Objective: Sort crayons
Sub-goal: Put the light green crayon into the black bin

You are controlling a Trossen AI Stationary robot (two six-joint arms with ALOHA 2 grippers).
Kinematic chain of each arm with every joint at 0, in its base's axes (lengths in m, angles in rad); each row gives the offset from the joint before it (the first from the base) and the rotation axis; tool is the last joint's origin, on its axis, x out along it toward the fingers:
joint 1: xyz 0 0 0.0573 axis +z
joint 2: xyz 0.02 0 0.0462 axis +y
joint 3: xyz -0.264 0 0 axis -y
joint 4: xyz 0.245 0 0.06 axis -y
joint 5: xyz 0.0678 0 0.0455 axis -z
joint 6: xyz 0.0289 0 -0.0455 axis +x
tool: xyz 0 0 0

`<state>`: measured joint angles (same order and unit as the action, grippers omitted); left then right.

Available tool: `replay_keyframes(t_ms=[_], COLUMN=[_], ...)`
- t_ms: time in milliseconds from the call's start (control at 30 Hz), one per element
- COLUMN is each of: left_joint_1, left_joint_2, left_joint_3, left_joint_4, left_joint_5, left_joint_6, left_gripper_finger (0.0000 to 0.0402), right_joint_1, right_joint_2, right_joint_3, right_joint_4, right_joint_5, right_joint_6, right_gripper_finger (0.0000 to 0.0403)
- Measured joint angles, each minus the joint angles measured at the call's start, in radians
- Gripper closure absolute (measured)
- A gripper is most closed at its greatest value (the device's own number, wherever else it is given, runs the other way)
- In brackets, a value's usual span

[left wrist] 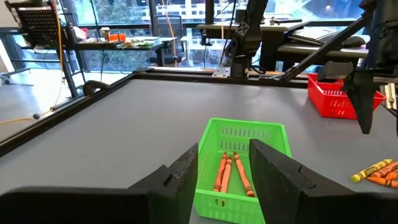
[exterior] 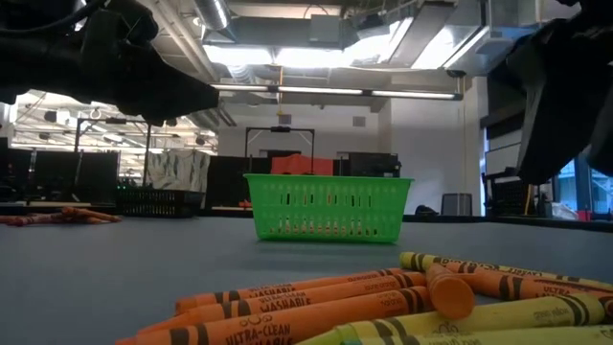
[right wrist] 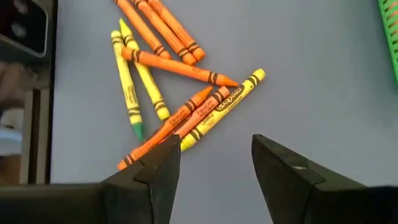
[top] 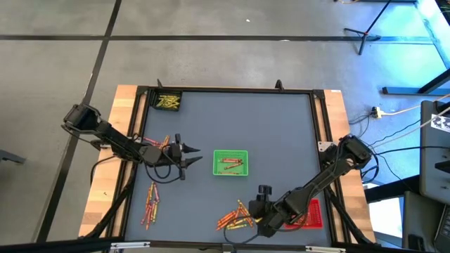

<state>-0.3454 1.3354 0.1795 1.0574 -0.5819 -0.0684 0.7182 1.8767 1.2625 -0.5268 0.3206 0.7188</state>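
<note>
A loose pile of orange and yellow crayons (right wrist: 177, 93) lies on the grey table near its front edge (top: 235, 216), and fills the low view's foreground (exterior: 383, 297). My right gripper (right wrist: 214, 165) hovers open just above and to the right of this pile (top: 254, 213), slanting down, with nothing between its fingers. At the table's middle stands a green tray (top: 230, 163) holding a few orange crayons (left wrist: 230, 171). My left gripper (left wrist: 224, 180) is level and open just left of that tray (top: 191, 159), holding nothing.
A red tray (top: 311, 214) sits at the near right, partly under my right arm. A black tray (top: 167, 101) with yellow crayons is at the far left corner. More crayons (top: 159, 143) lie at the left (top: 151, 204) and beside my left arm.
</note>
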Motion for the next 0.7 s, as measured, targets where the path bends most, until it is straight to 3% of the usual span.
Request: replay_keyframes(t_ms=[333,700], left_joint_1=[0.004,0.002], left_joint_2=[0.000,0.000], left_joint_3=[0.000,0.000], left_joint_4=[0.014,0.018], left_joint_5=[0.000,0.000], left_joint_6=[-0.006,-0.034], left_gripper_finger=[0.0274,0.0274], right_joint_1=[-0.056,-0.112], right_joint_2=[0.015,0.119], right_joint_3=[0.000,0.000], right_joint_4=[0.029,0.100], right_joint_5=[0.038,0.023], right_joint_6=[0.247,0.269], right_gripper_finger=[0.0205,0.0205])
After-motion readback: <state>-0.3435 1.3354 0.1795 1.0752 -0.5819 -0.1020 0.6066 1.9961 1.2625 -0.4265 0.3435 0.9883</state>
